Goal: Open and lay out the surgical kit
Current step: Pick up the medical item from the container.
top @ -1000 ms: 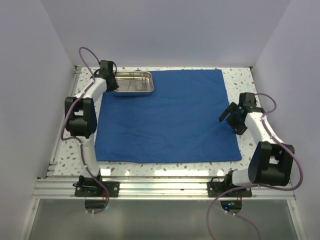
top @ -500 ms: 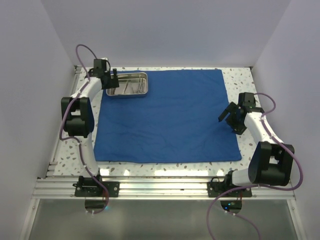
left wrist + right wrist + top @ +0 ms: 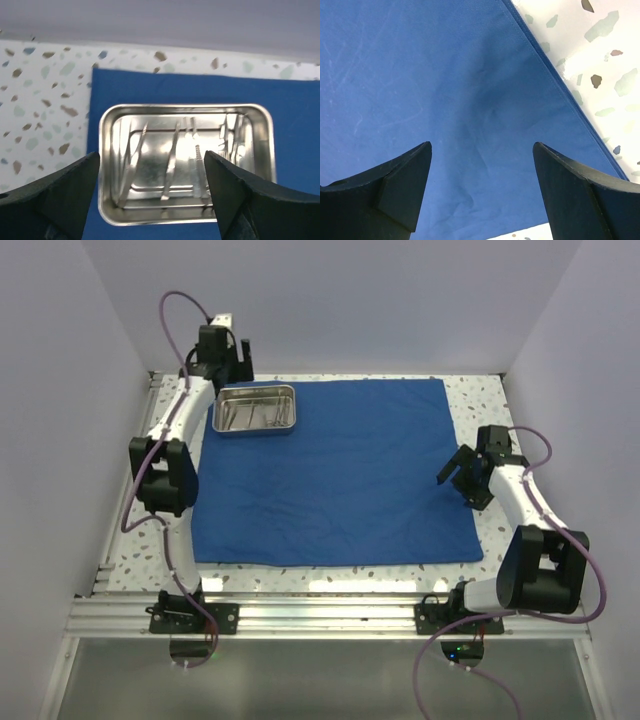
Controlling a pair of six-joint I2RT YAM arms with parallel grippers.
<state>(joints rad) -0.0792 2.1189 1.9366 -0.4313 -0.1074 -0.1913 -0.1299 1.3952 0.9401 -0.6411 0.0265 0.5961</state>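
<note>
The surgical kit's royal-blue cloth [image 3: 340, 470] lies spread flat on the table. On its far-left corner sits the shiny steel tray [image 3: 254, 433], with thin steel instruments [image 3: 250, 412] lying in it. My left gripper [image 3: 232, 362] hangs open above and just behind the tray, holding nothing. In the left wrist view the tray [image 3: 185, 106] shows between the spread fingers of the left gripper [image 3: 152, 155], with tweezers [image 3: 172, 160] lying crosswise inside. My right gripper [image 3: 462, 468] is open over the cloth's right edge. The right wrist view shows that gripper [image 3: 482, 145] empty above the cloth [image 3: 445, 75].
The speckled white tabletop [image 3: 470, 400] shows around the cloth as narrow strips on the left, the right and the front. White walls close in the back and both sides. An aluminium rail [image 3: 320, 615] carrying the arm bases runs along the near edge.
The left gripper was shut at the tray's left end; it opened, let go and rose back toward the rear wall. The tray ended slightly further left. The right arm stayed still.
</note>
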